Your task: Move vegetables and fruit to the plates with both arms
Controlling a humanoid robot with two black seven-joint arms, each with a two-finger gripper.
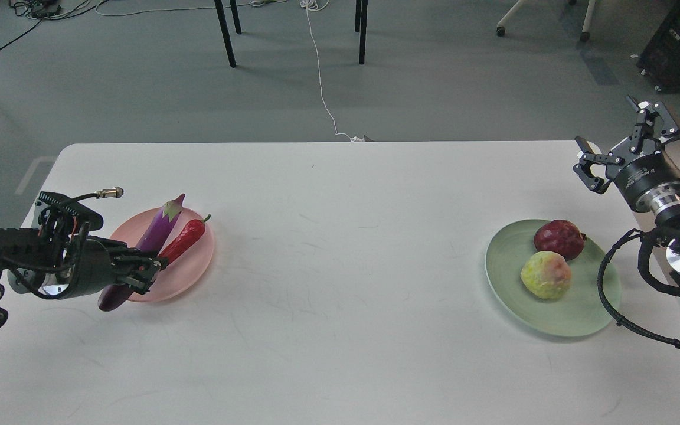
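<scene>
The pink plate [191,273] sits at the table's left with the purple eggplant [158,231] lying across it, its lower end hanging over the near rim. The red chili [184,240] lies beside the eggplant on the plate. My left gripper [150,269] comes in low from the left, and its open fingertips are at the chili's lower end. The pale green plate [579,313] at the right holds the dark red fruit [558,238] and the bumpy yellow-green fruit [545,274]. My right gripper [618,141] is open and empty, raised beyond the green plate near the table's far right corner.
The white table [340,283] is bare between the two plates. My right arm's looped black cable [611,295] hangs over the green plate's right rim. Chair legs and floor cables lie beyond the table's far edge.
</scene>
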